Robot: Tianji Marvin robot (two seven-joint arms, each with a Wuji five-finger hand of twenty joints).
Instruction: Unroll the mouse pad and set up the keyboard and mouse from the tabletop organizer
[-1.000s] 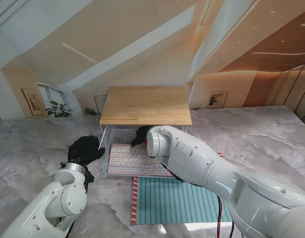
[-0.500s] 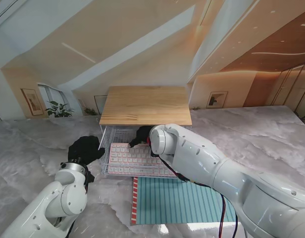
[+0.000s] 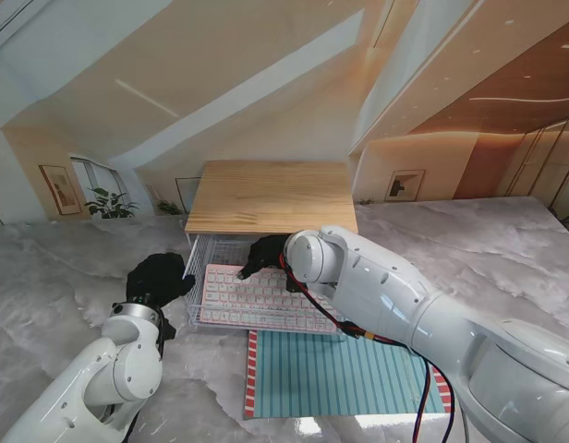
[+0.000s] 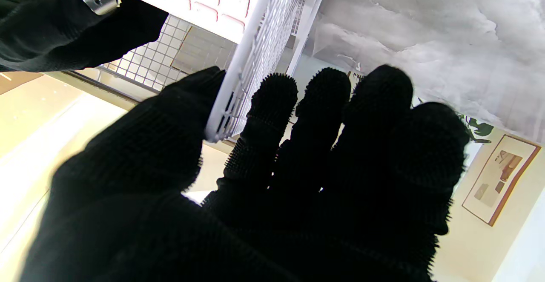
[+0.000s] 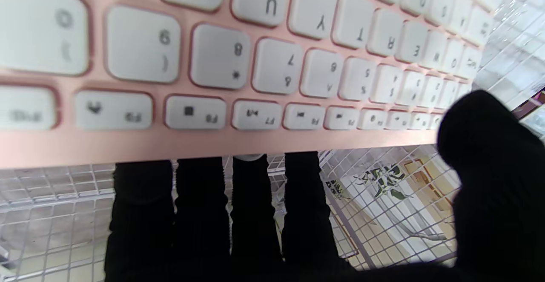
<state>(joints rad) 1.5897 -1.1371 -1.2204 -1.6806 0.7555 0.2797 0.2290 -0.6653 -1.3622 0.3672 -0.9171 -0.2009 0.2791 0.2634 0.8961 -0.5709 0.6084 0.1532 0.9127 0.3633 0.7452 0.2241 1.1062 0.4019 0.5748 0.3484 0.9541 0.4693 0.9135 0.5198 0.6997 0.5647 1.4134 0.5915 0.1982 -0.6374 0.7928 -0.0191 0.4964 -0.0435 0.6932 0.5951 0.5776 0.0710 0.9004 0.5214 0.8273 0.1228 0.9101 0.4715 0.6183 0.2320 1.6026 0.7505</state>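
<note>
Looks like the keyboard-extraction step is going on: the right hand (image 3: 264,253) is gripping the far edge of the pink keyboard (image 3: 257,297), four fingers (image 5: 200,205) hooked under it and thumb on top, while it's sitting in the wire drawer (image 3: 198,277) under the wooden organizer top (image 3: 271,196), mid-frame. The left hand (image 3: 158,279) is pinching the drawer's left rim, thumb inside and fingers outside. The mouse pad (image 3: 331,374) is lying flat in the lower middle, so I'm guessing the next move is lifting the keyboard clear onto it; can't spot the mouse.
</note>
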